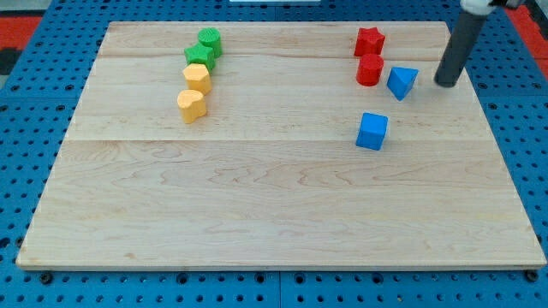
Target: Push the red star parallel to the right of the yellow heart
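Note:
The red star [370,40] lies near the view's top, right of centre, just above a red cylinder [370,70]. Two yellow blocks sit at the upper left. The lower one [192,105] looks like the yellow heart, and the upper one [197,79] looks like a hexagon. My tip [446,83] rests on the board at the far right. It is right of the blue triangle [402,82], well right of and below the red star, and touches no block.
A green star [199,56] and a green round block [210,40] continue the yellow column upward. A blue cube [372,131] lies below the red cylinder. The wooden board [274,214] sits on a blue pegboard.

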Robot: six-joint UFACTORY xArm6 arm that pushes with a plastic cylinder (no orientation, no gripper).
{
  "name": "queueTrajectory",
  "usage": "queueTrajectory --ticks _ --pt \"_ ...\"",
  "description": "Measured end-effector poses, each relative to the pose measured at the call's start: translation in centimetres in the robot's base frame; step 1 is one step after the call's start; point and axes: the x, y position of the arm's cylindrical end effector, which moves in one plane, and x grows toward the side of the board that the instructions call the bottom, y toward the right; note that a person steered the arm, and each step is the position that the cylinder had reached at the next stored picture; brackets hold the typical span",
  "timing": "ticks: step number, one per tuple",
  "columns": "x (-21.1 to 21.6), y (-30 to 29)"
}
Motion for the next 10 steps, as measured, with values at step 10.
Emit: queueTrajectory --ticks 10 --pt "1.8 -30.1"
